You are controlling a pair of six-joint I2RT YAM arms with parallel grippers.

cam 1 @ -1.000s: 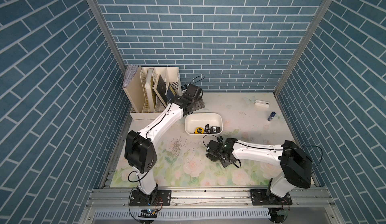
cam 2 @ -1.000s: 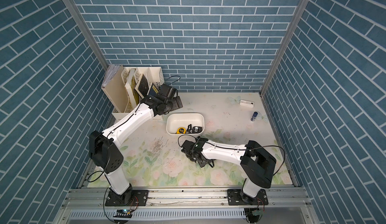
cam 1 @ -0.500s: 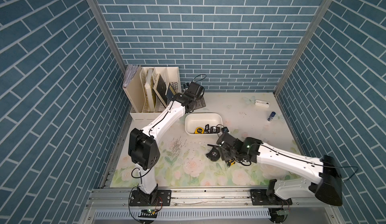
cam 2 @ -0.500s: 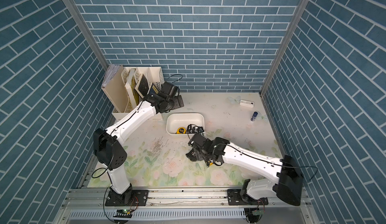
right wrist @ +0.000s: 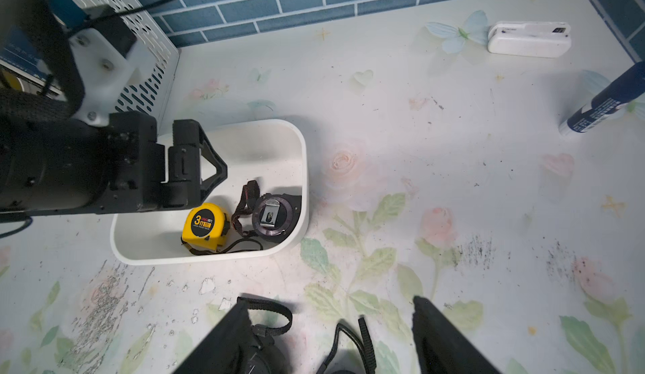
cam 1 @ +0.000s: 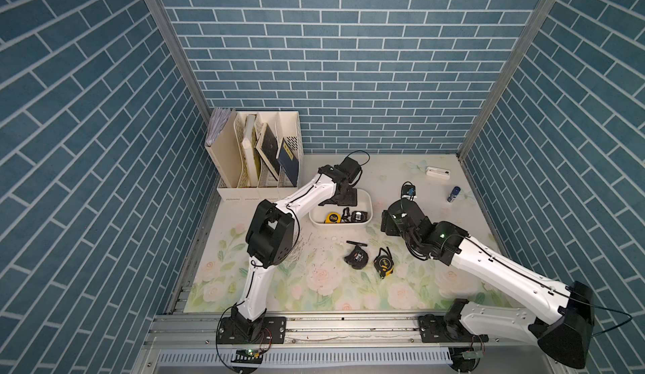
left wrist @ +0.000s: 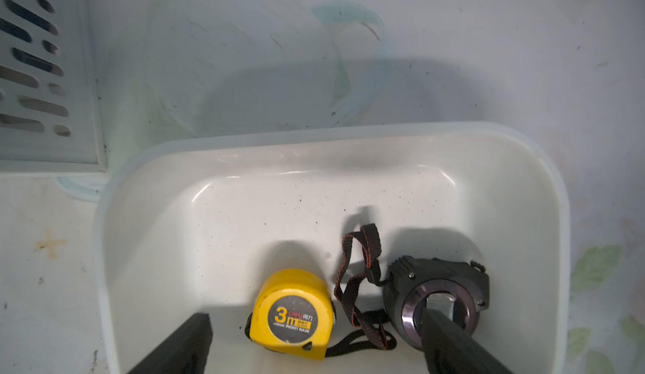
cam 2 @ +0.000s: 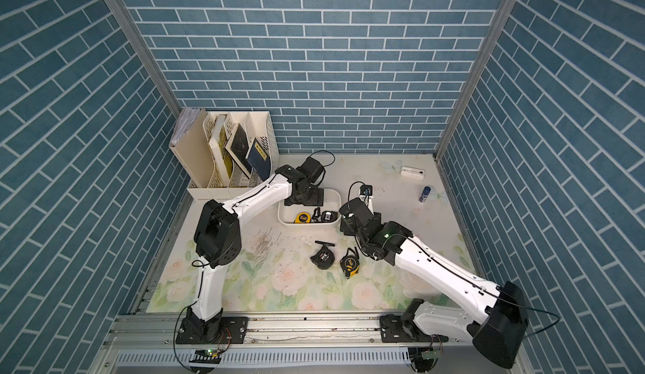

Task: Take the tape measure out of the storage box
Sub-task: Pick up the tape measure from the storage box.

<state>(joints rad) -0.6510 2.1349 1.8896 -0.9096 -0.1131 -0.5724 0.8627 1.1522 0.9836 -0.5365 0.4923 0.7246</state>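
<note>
Left jaws: spread wide, gripping nothing, hanging over the storage box [left wrist: 314, 135]. Yellow tape measure [left wrist: 292, 314]: flat on the box floor between the fingers [left wrist: 181, 344], by the 6 o'clock wall in both top views. Black tape measure [left wrist: 436, 299]: beside it at 3 o'clock, partly hidden by one finger. Right jaws: part open, empty, above the table [right wrist: 419, 145]. Only the top views show whole a dark tape measure [cam 1: 356, 258] and a black-and-yellow tape measure [cam 1: 384, 267], on the table at 5 o'clock from the box.
</note>
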